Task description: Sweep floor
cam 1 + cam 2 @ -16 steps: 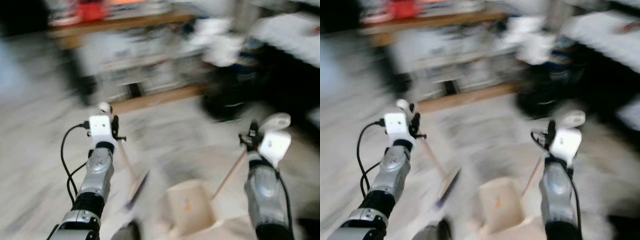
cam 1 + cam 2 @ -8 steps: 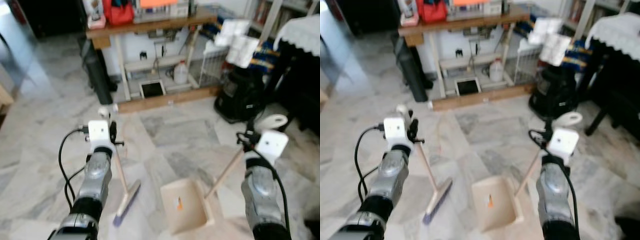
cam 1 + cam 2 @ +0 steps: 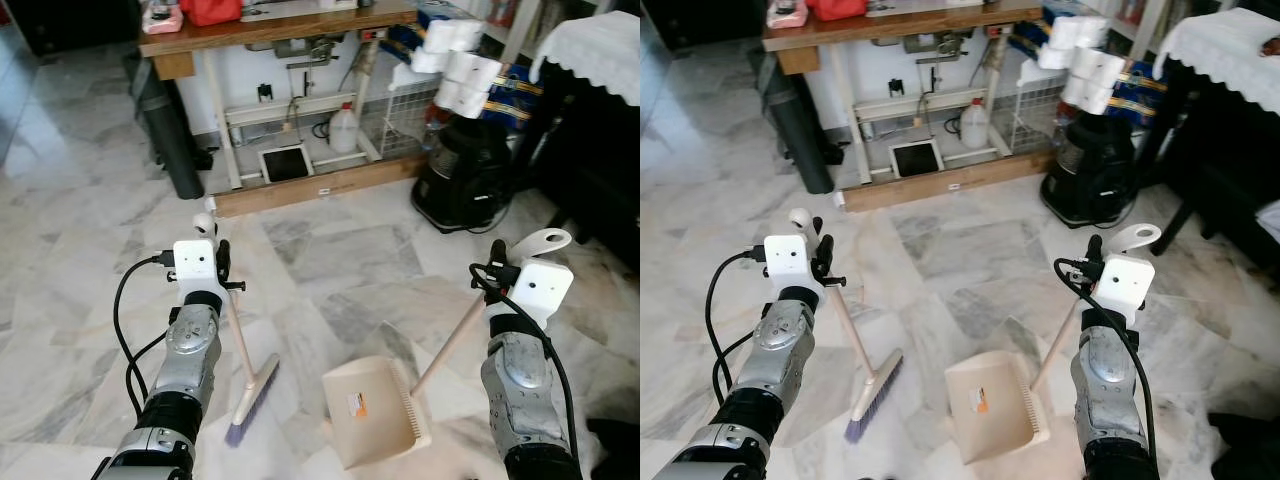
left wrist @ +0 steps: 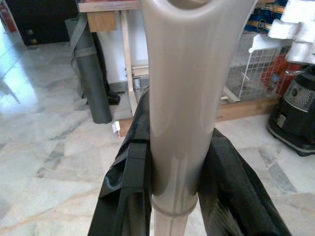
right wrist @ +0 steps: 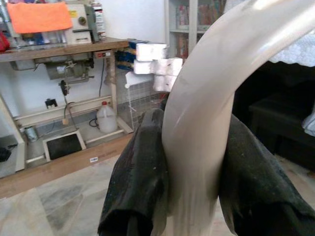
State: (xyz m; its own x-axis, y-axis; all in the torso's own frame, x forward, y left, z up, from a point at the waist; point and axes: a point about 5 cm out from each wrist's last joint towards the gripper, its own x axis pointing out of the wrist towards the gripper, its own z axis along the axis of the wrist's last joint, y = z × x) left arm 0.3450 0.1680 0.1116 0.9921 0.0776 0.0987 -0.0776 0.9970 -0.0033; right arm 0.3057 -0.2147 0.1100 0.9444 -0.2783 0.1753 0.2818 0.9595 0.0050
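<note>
Our broom (image 3: 243, 372) stands on the marble floor (image 3: 340, 255) just ahead of us on the left, its purple bristles touching the tiles and its pale handle slanting up into our left claw (image 4: 173, 196), whose black fingers (image 4: 129, 187) are clamped on either side of the grey handle grip. Beside it, a little apart to the right, the beige dustpan (image 3: 372, 412) rests on the floor with its mouth turned towards the broom, and its wooden stick rises to our right claw (image 5: 192, 196), which is closed around the curved grey handle top. Compared with half a second ago the whole scene has slid: the wooden surface (image 3: 270, 25) with the sewing machine base and pedal under it, the rolled dark mat (image 3: 165, 135) and the black vacuum cleaner (image 3: 462, 180) now sit higher and clearer, and a second ago everything was smeared, so we judge that we have been walking and turning and are now nearly settled. Broom and dustpan keep the same stance relative to our arms, so no sweeping stroke has been made in that time. We see no obvious dirt on the tiles between the two tools; any crumbs are too small to tell. Our reading is that we are arriving at a new patch, with the next stroke drawing the bristles towards the pan's mouth.
</note>
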